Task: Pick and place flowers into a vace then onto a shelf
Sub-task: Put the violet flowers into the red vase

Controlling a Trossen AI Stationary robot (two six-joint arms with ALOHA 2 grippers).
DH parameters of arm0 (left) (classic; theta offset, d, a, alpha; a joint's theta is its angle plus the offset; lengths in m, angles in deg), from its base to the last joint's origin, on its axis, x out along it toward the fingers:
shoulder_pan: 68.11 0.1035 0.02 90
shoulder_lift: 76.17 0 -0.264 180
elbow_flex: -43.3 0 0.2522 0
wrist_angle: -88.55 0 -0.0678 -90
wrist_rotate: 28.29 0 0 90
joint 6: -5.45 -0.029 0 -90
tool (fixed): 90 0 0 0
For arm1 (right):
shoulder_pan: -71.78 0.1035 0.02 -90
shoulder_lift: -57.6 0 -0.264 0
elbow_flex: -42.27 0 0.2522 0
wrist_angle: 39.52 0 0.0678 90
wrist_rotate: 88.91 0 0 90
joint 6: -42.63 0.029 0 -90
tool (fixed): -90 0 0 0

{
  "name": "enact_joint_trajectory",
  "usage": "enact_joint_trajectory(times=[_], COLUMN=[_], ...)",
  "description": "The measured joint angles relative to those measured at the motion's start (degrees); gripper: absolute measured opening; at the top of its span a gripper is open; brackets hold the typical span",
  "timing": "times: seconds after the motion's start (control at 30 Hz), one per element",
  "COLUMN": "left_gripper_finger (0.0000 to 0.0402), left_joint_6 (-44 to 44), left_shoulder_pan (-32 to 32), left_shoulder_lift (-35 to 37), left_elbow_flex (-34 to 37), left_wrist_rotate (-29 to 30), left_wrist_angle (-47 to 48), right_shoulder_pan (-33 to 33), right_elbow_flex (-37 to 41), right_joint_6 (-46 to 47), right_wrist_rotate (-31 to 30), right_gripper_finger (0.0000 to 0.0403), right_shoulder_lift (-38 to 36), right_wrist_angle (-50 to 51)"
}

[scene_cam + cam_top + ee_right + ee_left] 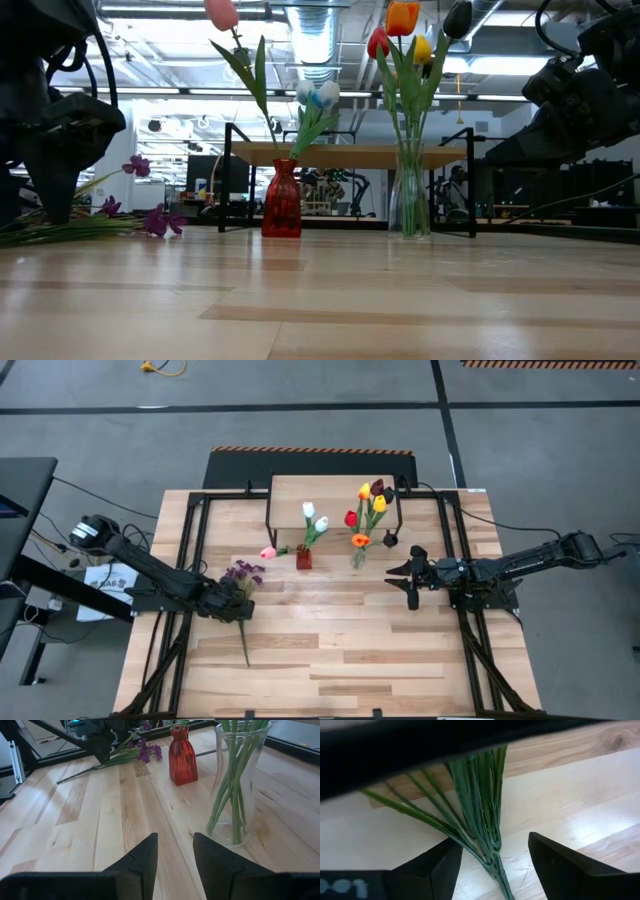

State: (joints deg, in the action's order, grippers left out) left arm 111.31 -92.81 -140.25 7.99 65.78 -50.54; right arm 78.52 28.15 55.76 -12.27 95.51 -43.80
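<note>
A bunch of purple sprigs [243, 573] lies flat on the plank table, its green stems [480, 795] running toward the near edge. My left gripper [492, 840] points steeply down over those stems, open, one finger on each side; whether a finger touches them I cannot tell. A red vase [303, 558] holds white tulips and a pink one that leans out to the left. A glass vase [358, 555] holds red, orange, yellow and dark tulips. Both stand on the table in front of the shelf [330, 495]. My right gripper [175, 850] waits open, right of the glass vase.
The shelf's black legs [232, 175] stand just behind the two vases. Black frame rails [195, 560] run along the table's left and right sides. Bare planks [340, 650] stretch from the vases to the near edge.
</note>
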Motion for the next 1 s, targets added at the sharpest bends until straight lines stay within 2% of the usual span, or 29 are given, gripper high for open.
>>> enact_joint_trajectory(times=[0.27,0.73,1.0], left_gripper_finger=[0.0211,0.0056,0.0036], left_joint_6=[0.0,-3.2,-4.7], left_shoulder_pan=[0.1,0.0,-0.9], left_shoulder_lift=[-2.2,-2.6,-2.9], left_elbow_flex=[-0.3,0.0,-0.7], left_wrist_rotate=[-1.3,-2.1,-1.0], left_wrist_angle=[-0.5,-0.1,-0.4], right_shoulder_pan=[0.0,0.0,0.0], right_elbow_flex=[0.0,0.0,0.0], right_joint_6=[0.0,0.0,0.0], right_wrist_rotate=[0.0,0.0,0.0], right_gripper_finger=[0.0118,0.0118,0.0118], right_shoulder_lift=[0.0,0.0,0.0], right_wrist_angle=[-0.1,-0.1,0.0])
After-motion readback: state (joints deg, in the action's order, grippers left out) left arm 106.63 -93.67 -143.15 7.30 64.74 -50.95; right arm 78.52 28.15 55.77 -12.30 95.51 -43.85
